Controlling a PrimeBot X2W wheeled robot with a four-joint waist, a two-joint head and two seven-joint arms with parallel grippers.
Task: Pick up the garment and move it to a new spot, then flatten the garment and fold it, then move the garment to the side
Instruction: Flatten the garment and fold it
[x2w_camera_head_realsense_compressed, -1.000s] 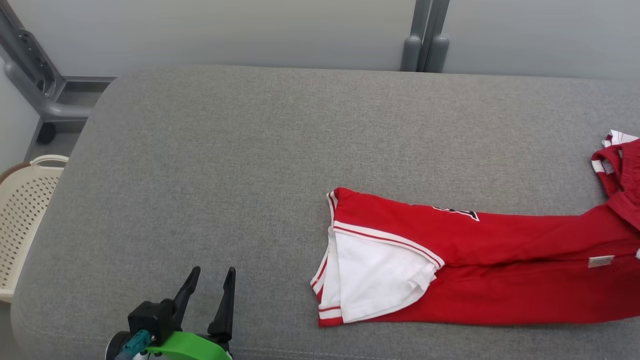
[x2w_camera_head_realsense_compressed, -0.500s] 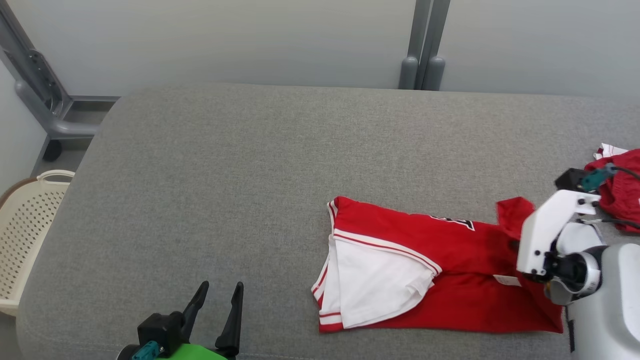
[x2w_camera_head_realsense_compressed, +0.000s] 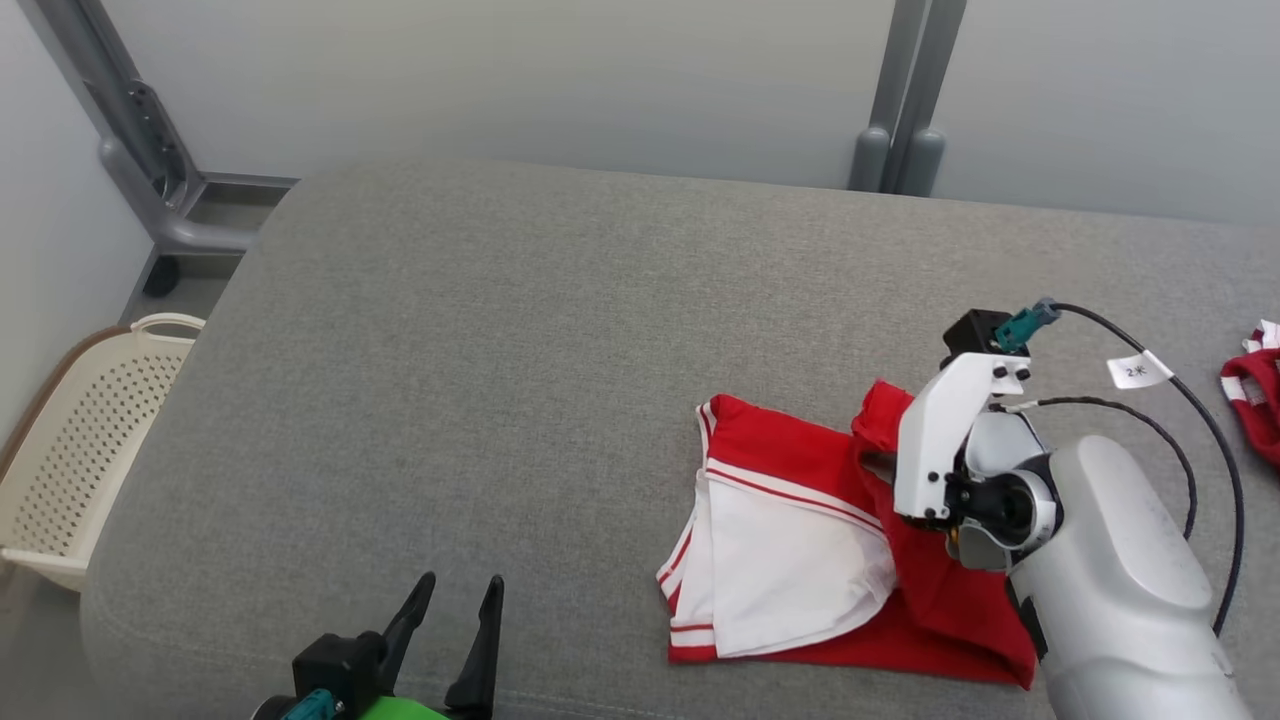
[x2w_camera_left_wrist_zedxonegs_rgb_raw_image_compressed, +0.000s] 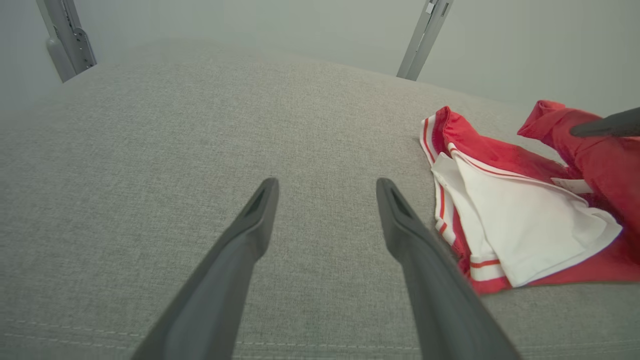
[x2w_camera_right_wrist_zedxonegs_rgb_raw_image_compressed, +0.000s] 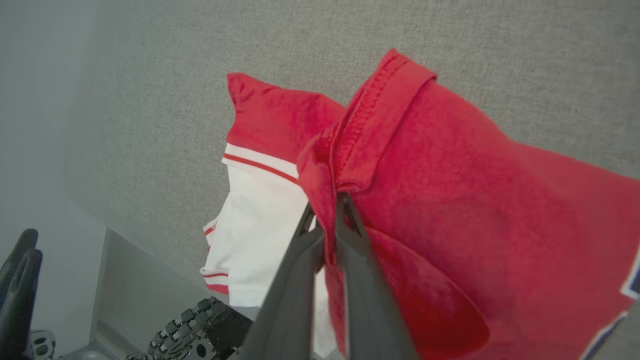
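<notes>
We judge the step in hand to be the fold. The garment (x2w_camera_head_realsense_compressed: 775, 445) lies on the table (x2w_camera_head_realsense_compressed: 500, 350), toward the front edge and right of the middle. The right tool (x2w_camera_right_wrist_zedxonegs_rgb_raw_image_compressed: 330, 200) is clamped on a stitched red hem of it, and that hem is raised off the table while the rest lies flat. The left tool (x2w_camera_head_realsense_compressed: 462, 582) hangs with its fingers apart over the table's front edge, left of the middle, well apart from the cloth. To do this well, we should carry the pinched hem low and straight toward the table's left end, so the raised flap rolls over the lower layer instead of dragging it. Only one point of the hem is held, so the far side of the flap will likely sag and skew the crease; a slow, level sweep should limit that. The white panel (x2w_camera_head_realsense_compressed: 790, 545), turned open at the garment's left end, could catch under the flap and bunch. We should lay the hem just short of the striped edge and part the fingers only once the cloth rests on the table. The left tool could press the near corner if the lower layer starts to slide. A second red piece (x2w_camera_head_realsense_compressed: 1255, 400) at the table's right end should stay clear of the arm.
</notes>
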